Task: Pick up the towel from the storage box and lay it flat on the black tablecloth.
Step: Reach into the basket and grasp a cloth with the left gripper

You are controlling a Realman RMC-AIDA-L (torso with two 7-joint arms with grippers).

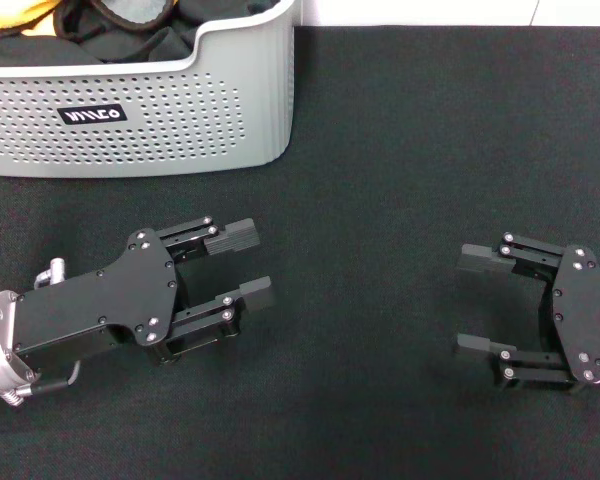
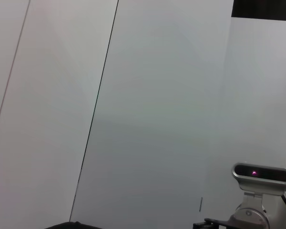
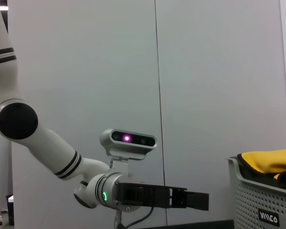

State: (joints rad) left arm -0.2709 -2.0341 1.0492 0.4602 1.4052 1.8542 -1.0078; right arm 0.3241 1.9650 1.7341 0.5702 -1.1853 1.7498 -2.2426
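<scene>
The light grey storage box [image 1: 140,110] stands at the back left of the black tablecloth [image 1: 400,130]. A yellow-orange corner of the towel [image 1: 25,18] shows inside it among dark cloths; the towel [image 3: 271,160] also shows over the box rim [image 3: 264,200] in the right wrist view. My left gripper [image 1: 242,265] is open and empty, well above the cloth in front of the box. My right gripper [image 1: 475,302] is open and empty at the right, its fingers pointing toward the left one. The left gripper also shows side-on in the right wrist view [image 3: 200,200].
Dark grey-black cloths [image 1: 150,35] fill the box beside the towel. A white surface strip [image 1: 420,12] runs past the cloth's far edge. The left wrist view shows only a pale wall and the other arm's wrist camera [image 2: 262,174].
</scene>
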